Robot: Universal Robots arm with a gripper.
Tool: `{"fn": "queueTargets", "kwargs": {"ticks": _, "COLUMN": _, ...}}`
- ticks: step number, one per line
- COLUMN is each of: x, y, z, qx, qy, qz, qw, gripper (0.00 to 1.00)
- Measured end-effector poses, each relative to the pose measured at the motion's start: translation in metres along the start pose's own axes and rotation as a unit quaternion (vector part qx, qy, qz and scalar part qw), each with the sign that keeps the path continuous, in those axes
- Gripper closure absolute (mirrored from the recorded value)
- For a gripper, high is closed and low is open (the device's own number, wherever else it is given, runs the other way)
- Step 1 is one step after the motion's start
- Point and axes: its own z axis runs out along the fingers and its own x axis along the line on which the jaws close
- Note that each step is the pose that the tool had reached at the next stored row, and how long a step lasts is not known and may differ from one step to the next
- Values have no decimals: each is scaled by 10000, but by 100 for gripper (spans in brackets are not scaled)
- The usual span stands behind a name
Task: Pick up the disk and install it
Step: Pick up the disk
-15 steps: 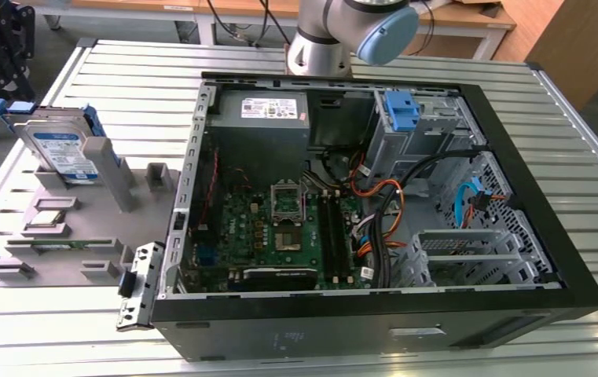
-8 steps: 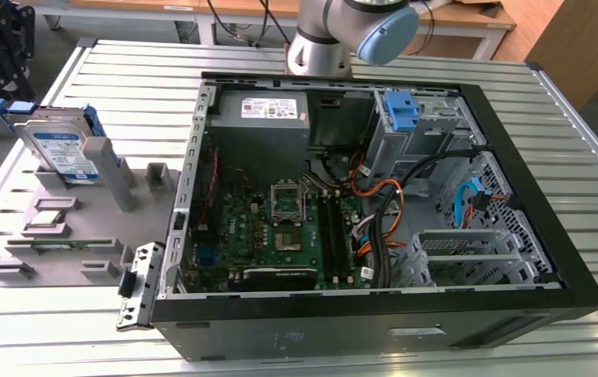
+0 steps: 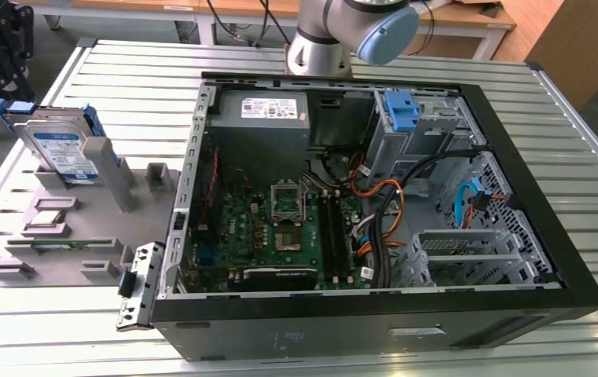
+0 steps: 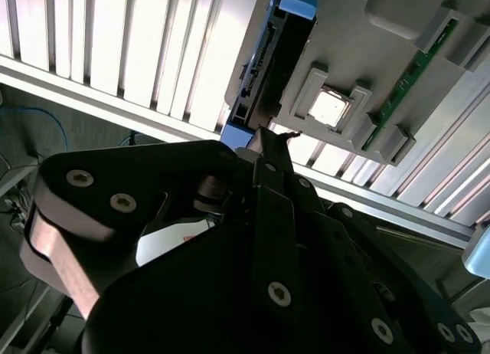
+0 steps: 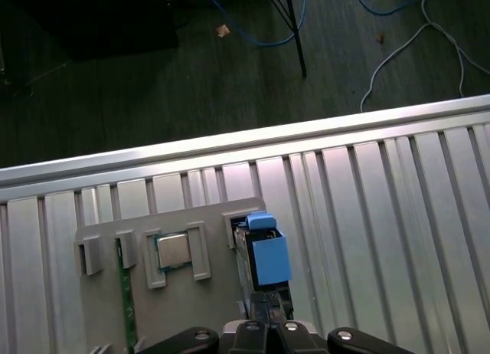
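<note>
Slatted alu. table [image 3: 100, 71]: grey fixture [image 3: 68, 236] w/ disk [image 3: 63, 149] upright; open PC case [image 3: 581, 298]. Dark floor [image 5: 153, 86], loose cables [image 5: 423, 26]. Gripper [image 5: 265, 299] over disk, jaws pinched together, empty.

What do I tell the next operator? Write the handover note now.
Gripper: poised over the disk, holding nothing.
Disk: upright in the grey holder, to the exterior view's left of the open case.
Done: nothing on the disk itself; the gripper is lined up over it.
Left: disk not yet picked up, not yet installed in the case.
</note>
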Motion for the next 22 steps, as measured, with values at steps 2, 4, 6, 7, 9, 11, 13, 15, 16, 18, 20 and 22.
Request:
{"fn": "queueTargets", "kwargs": {"ticks": 2, "x": 0, "y": 0, "z": 0, "qx": -5, "qy": 8, "qz": -60, "qw": 10000, "gripper": 90}}
{"fn": "queueTargets", "kwargs": {"ticks": 4, "x": 0, "y": 0, "z": 1, "qx": -10, "qy": 16, "qz": -138, "qw": 9999, "gripper": 90}}
{"fn": "queueTargets", "kwargs": {"ticks": 6, "x": 0, "y": 0, "z": 1, "qx": -11, "qy": 18, "qz": -194, "qw": 9998, "gripper": 90}}
{"fn": "queueTargets", "kwargs": {"ticks": 7, "x": 0, "y": 1, "z": 2, "qx": 4, "qy": 14, "qz": -212, "qw": 9998, "gripper": 90}}
{"fn": "queueTargets", "kwargs": {"ticks": 9, "x": 1, "y": 3, "z": 8, "qx": 67, "qy": -2, "qz": -241, "qw": 9997, "gripper": 90}}
{"fn": "queueTargets", "kwargs": {"ticks": 11, "x": 2, "y": 6, "z": 14, "qx": 159, "qy": -16, "qz": -261, "qw": 9995, "gripper": 90}}
{"fn": "queueTargets", "kwargs": {"ticks": 13, "x": 3, "y": 7, "z": 23, "qx": 228, "qy": -27, "qz": -267, "qw": 9994, "gripper": 90}}
{"fn": "queueTargets", "kwargs": {"ticks": 15, "x": 5, "y": 4, "z": 38, "qx": 265, "qy": -33, "qz": -271, "qw": 9993, "gripper": 90}}
{"fn": "queueTargets", "kwargs": {"ticks": 16, "x": 5, "y": 3, "z": 45, "qx": 276, "qy": -34, "qz": -272, "qw": 9992, "gripper": 90}}
{"fn": "queueTargets", "kwargs": {"ticks": 18, "x": 6, "y": 2, "z": 61, "qx": 288, "qy": -36, "qz": -273, "qw": 9992, "gripper": 90}}
{"fn": "queueTargets", "kwargs": {"ticks": 20, "x": 7, "y": 1, "z": 69, "qx": 290, "qy": -36, "qz": -273, "qw": 9992, "gripper": 90}}
{"fn": "queueTargets", "kwargs": {"ticks": 22, "x": 7, "y": 1, "z": 70, "qx": 289, "qy": -35, "qz": -273, "qw": 9992, "gripper": 90}}
